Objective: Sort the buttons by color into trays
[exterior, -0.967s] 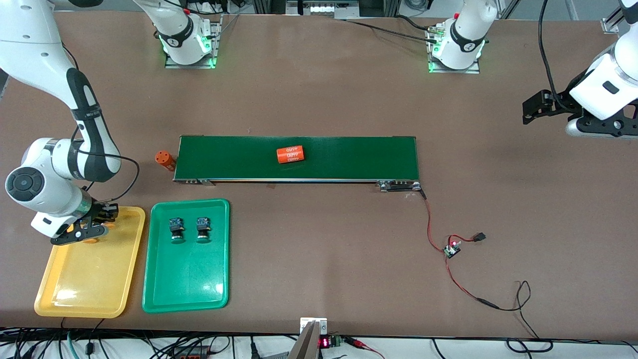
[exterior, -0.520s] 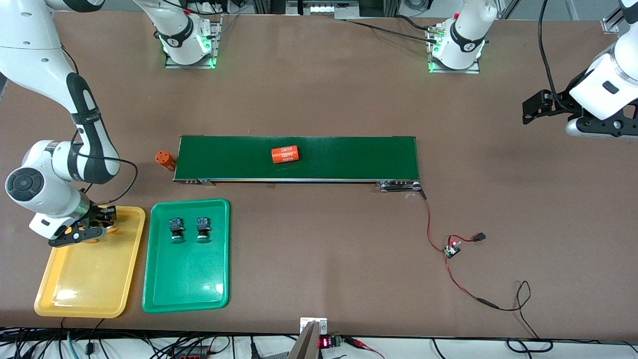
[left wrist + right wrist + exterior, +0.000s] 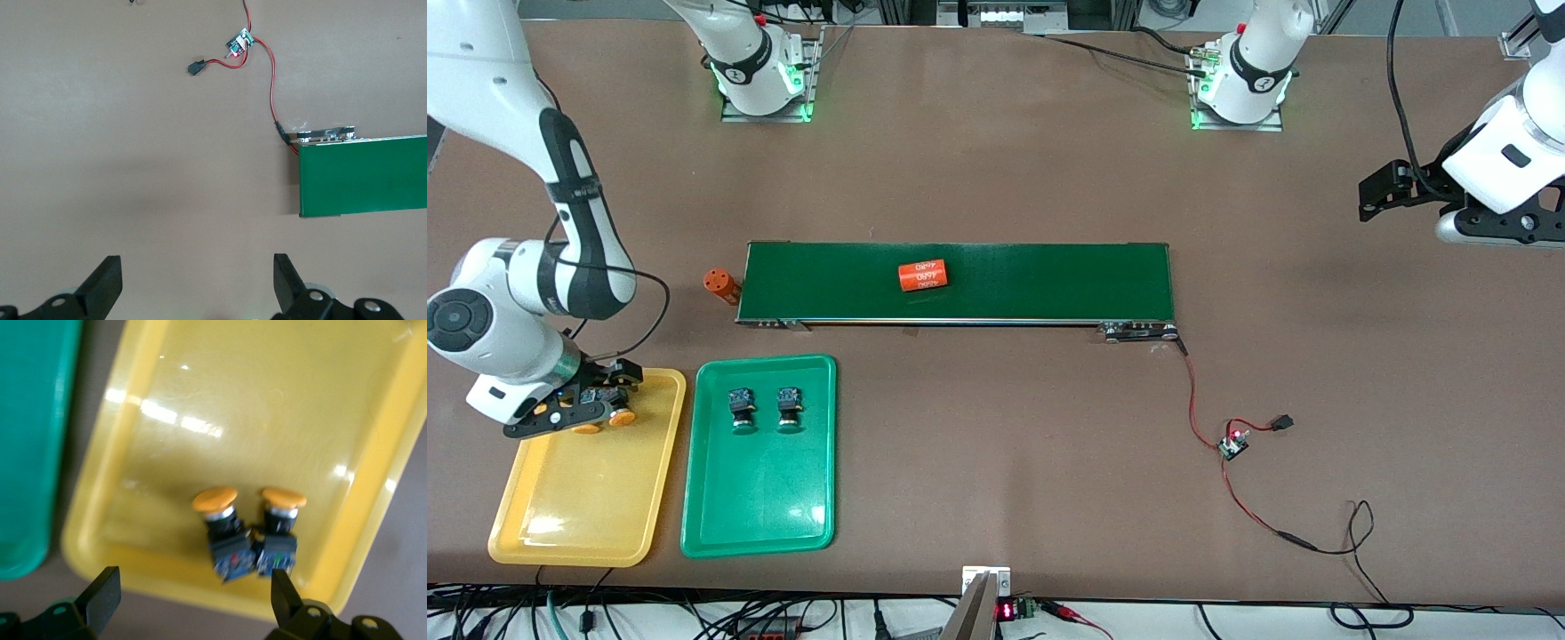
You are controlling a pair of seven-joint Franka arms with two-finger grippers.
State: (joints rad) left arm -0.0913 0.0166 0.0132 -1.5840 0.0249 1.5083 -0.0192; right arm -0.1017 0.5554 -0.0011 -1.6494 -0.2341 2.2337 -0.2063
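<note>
Your right tool hung spread apart over the yellow tray, above two orange-capped buttons. Two green-capped buttons lay in the green tray. Your left tool waited, spread apart, over the bare counter.

In the front view the right gripper covers much of the two orange-capped buttons in the yellow tray, so only their caps and parts of their bodies peek out. The left gripper is partly cut off at the frame's edge. The lettering on the orange cylinder is too small to read.
</note>
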